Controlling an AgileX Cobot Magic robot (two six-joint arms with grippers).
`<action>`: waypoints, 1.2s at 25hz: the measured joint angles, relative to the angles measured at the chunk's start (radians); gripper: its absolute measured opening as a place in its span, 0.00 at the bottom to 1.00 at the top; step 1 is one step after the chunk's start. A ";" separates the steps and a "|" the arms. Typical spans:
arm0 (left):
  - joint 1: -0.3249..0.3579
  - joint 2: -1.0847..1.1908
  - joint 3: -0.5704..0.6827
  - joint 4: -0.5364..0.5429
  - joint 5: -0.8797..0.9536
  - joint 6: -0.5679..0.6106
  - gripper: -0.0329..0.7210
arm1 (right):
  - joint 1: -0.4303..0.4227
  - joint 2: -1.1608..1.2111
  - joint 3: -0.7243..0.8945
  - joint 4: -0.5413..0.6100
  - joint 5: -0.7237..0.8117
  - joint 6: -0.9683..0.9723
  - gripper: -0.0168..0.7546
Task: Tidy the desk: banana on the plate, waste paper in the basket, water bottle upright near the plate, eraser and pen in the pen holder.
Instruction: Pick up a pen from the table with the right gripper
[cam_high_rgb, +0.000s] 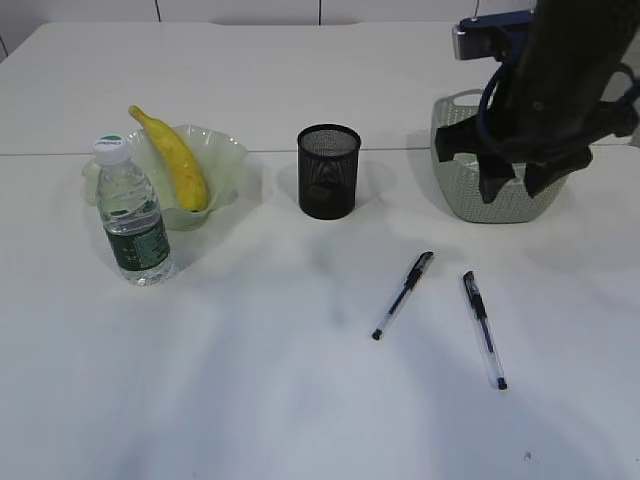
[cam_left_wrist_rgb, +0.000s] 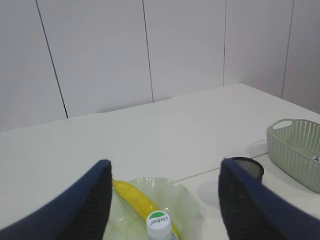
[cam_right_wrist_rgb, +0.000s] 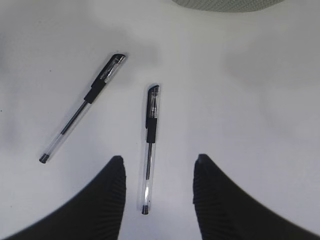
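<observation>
A yellow banana (cam_high_rgb: 172, 160) lies on the pale green plate (cam_high_rgb: 228, 158). A water bottle (cam_high_rgb: 134, 215) stands upright just in front of the plate. The black mesh pen holder (cam_high_rgb: 328, 170) stands mid-table. Two pens lie flat on the table, one to the left (cam_high_rgb: 403, 295) and one to the right (cam_high_rgb: 484, 328). My right gripper (cam_high_rgb: 513, 185) is open and empty, up in front of the basket (cam_high_rgb: 455, 195). In the right wrist view the right gripper (cam_right_wrist_rgb: 159, 157) straddles one pen (cam_right_wrist_rgb: 151, 125) from above. My left gripper (cam_left_wrist_rgb: 165, 161) is open and empty well back from the bottle. No eraser or waste paper shows in the open.
The other pen (cam_right_wrist_rgb: 82, 107) lies slanted to the left of the right gripper. The table's seam runs behind the plate and holder. The left wrist view also shows the banana (cam_left_wrist_rgb: 137, 197), holder (cam_left_wrist_rgb: 247, 167) and basket (cam_left_wrist_rgb: 295, 150). The white wall stands beyond the table.
</observation>
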 joint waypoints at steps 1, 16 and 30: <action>0.000 0.000 0.000 0.000 0.000 0.000 0.67 | 0.000 0.017 -0.007 0.000 0.000 0.001 0.46; 0.000 0.000 0.000 0.000 0.003 0.000 0.67 | -0.049 0.175 -0.020 0.027 -0.002 0.012 0.46; 0.000 0.000 0.000 0.000 0.003 0.000 0.67 | -0.064 0.254 -0.020 0.104 -0.079 -0.014 0.46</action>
